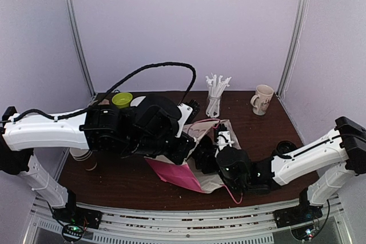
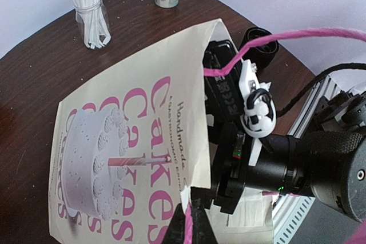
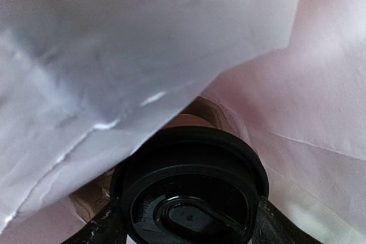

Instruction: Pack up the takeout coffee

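Note:
The takeout coffee sits inside a paper bag: in the right wrist view its black lid (image 3: 191, 192) fills the lower middle, with a bit of brown cup (image 3: 189, 121) above it. My right gripper (image 3: 189, 224) grips the cup, with one of its fingers (image 3: 94, 230) on each side of the lid. The bag (image 1: 186, 174) lies mid-table, cream with a pink "Cakes" print (image 2: 114, 141). My left gripper (image 2: 191, 221) is shut on the bag's pink handle at its mouth. My right arm (image 2: 297, 170) reaches into that mouth.
A glass of white straws (image 1: 216, 92) and a cream mug (image 1: 263, 99) stand at the back. A yellow-green cup (image 1: 122, 99) is at the back left, stacked brown cups (image 1: 83, 155) at the left edge, and a black lid stack (image 1: 284, 148) at the right.

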You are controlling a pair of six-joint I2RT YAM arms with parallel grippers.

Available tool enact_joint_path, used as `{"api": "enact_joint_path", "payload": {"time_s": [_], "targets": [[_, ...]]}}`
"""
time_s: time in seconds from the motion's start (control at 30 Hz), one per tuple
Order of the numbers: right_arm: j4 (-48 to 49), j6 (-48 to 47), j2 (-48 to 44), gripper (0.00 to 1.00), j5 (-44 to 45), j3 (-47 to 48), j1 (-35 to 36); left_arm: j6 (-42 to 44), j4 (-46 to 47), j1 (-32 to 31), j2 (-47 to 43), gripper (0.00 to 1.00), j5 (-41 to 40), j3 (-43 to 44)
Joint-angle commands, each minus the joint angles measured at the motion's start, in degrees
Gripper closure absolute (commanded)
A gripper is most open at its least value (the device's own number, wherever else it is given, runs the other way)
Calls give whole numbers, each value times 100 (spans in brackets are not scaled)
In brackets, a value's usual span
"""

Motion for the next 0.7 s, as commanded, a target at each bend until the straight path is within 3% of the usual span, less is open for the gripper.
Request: {"api": "enact_joint_path", "payload": {"time_s": [0.0,0.23,0.67], "targets": [[-119,71,-200,45,-299,-172,-31,-51,380,-22,-225,100,-148,63],[116,133,-620,45,-653,-707,53,-141,467,-22,-283,100,-364,112],[236,-141,-113,45,-678,-530,81,-80,868,-22,-219,100,17,129]]}}
